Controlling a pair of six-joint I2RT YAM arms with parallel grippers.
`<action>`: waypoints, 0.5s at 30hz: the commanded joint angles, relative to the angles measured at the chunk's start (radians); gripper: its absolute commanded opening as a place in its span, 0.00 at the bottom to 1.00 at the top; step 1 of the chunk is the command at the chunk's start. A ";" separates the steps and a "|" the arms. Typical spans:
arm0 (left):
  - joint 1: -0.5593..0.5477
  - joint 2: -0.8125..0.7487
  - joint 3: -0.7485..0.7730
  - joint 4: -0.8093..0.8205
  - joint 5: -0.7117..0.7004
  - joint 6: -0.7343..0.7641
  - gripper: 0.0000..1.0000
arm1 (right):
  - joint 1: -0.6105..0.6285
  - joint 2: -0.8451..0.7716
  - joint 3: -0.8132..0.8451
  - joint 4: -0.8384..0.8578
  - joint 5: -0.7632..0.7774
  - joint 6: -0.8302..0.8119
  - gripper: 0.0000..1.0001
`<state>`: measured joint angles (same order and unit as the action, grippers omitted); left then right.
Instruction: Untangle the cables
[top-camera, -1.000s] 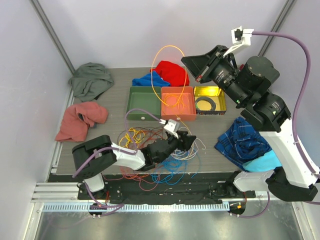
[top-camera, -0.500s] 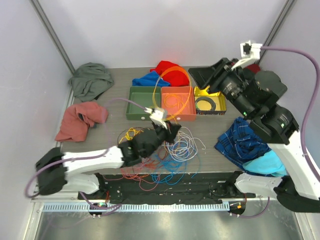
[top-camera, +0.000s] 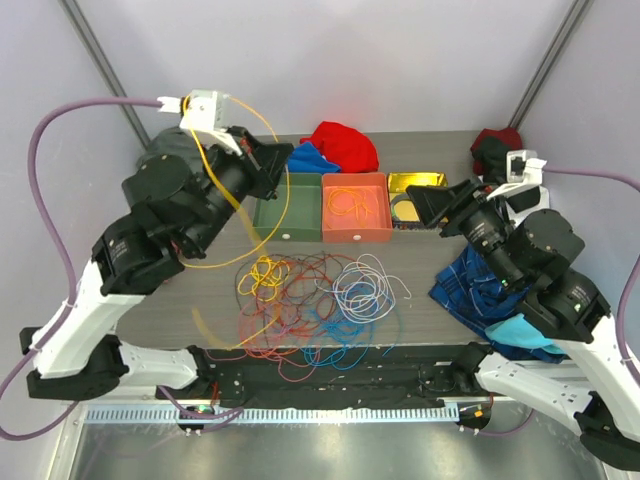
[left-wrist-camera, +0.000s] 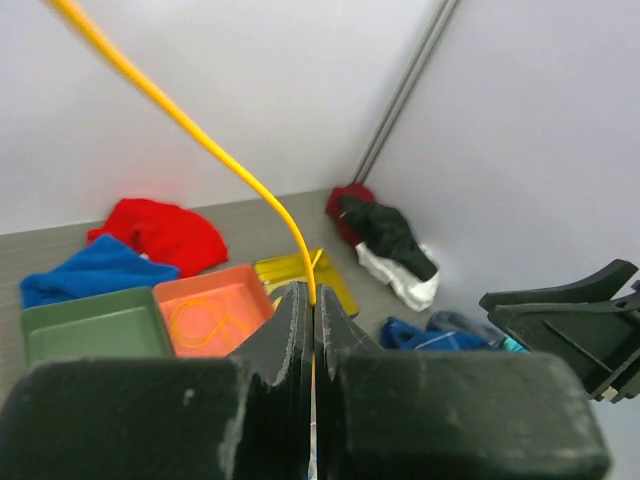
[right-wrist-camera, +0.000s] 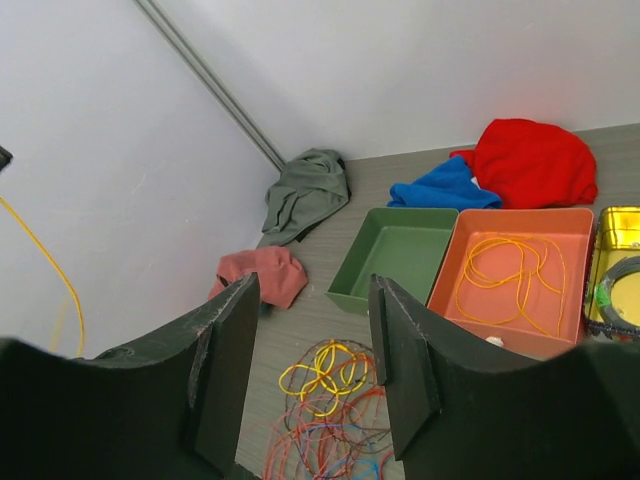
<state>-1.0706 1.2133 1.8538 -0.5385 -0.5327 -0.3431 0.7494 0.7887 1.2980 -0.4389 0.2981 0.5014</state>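
A robotics lab cell: bare white walls (top-camera: 400, 60), aluminium rail (top-camera: 110, 383), grey tabletop (top-camera: 425, 258).

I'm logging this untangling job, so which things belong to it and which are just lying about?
Job: yellow cable shut in the left end effector; tangled cables; orange cable in the orange tray.
Lying about: red cloth; blue cloth; plaid cloth; grey cloth; pink cloth.

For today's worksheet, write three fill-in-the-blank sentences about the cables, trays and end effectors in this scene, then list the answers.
1. The yellow cable is pinched in the ____ end effector.
2. The looped orange cable lies in the tray coloured ____.
3. The right end effector stands ____, with nothing between its fingers.

Missing words: left; orange; open.
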 joint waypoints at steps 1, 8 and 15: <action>0.001 0.142 0.154 -0.270 -0.024 0.102 0.00 | 0.004 -0.017 -0.090 0.068 -0.023 0.035 0.57; 0.061 0.262 0.280 -0.313 0.009 0.102 0.00 | 0.005 -0.028 -0.170 0.094 -0.057 0.048 0.59; 0.184 0.339 0.275 -0.390 0.152 0.027 0.00 | 0.005 -0.057 -0.203 0.103 -0.109 0.019 0.60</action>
<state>-0.9199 1.5414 2.0964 -0.8673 -0.4587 -0.2878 0.7506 0.7635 1.0966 -0.4114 0.2420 0.5304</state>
